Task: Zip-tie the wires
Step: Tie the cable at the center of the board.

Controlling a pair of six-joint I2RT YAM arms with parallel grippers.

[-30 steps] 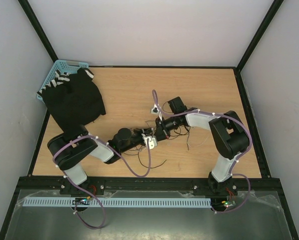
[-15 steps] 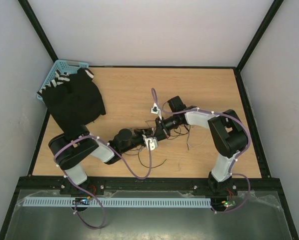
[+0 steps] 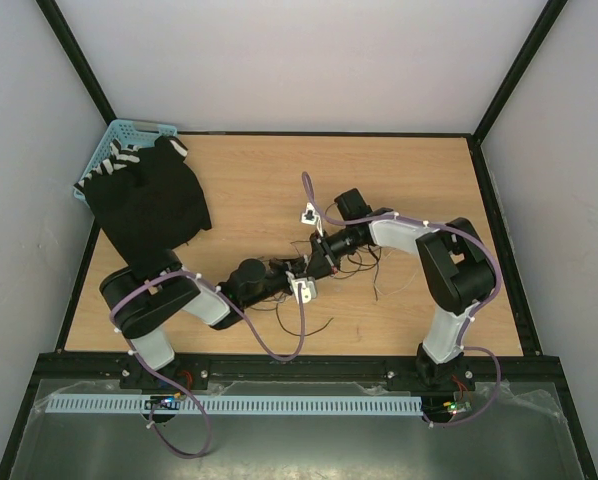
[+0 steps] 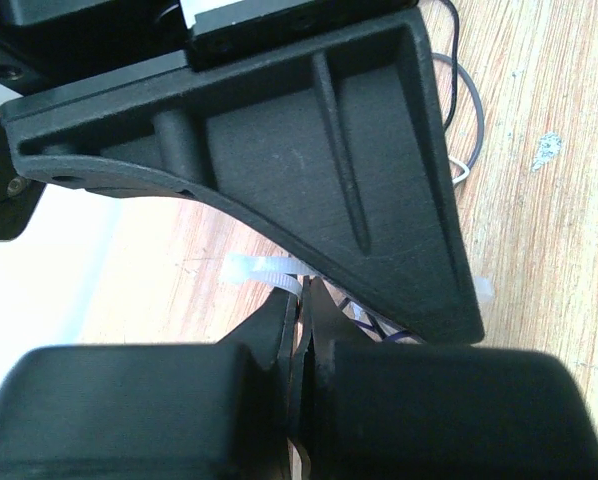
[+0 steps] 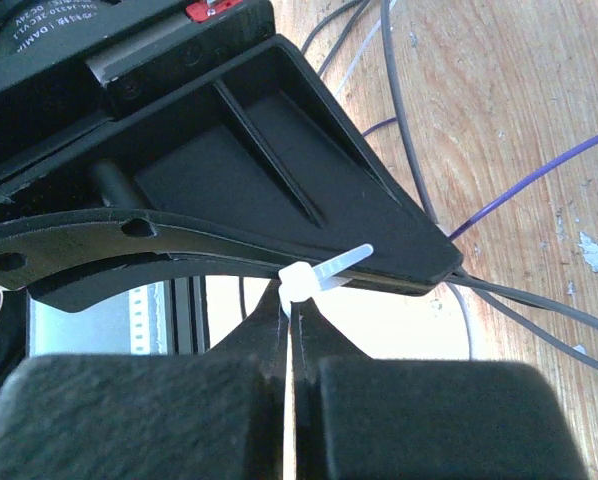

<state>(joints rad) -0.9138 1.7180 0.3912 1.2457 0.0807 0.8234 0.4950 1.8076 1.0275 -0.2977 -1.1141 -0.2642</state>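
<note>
Two grippers meet mid-table (image 3: pixel 279 180): left gripper (image 3: pixel 291 273), right gripper (image 3: pixel 317 262). From above we see black cloth (image 3: pixel 149 200) over blue basket (image 3: pixel 119 135) far left, and wires (image 3: pixel 364 262) sprawled under and right of fingertips. Only wrist views show zip tie (image 5: pixel 324 270). Right gripper clenched on its head, tail jutting up-right. Left gripper pinches strip, free end poking left. We see wires on wood just beyond.

The wires (image 3: pixel 364 262) are spread in the middle of the table (image 3: pixel 249 180), under the left gripper (image 4: pixel 301 300) and right gripper (image 5: pixel 287 300), set tip to tip with the zip tie (image 5: pixel 324 273) between. At the far-left corner, the cloth (image 3: pixel 149 205) is draped over the basket (image 3: pixel 129 130).
</note>
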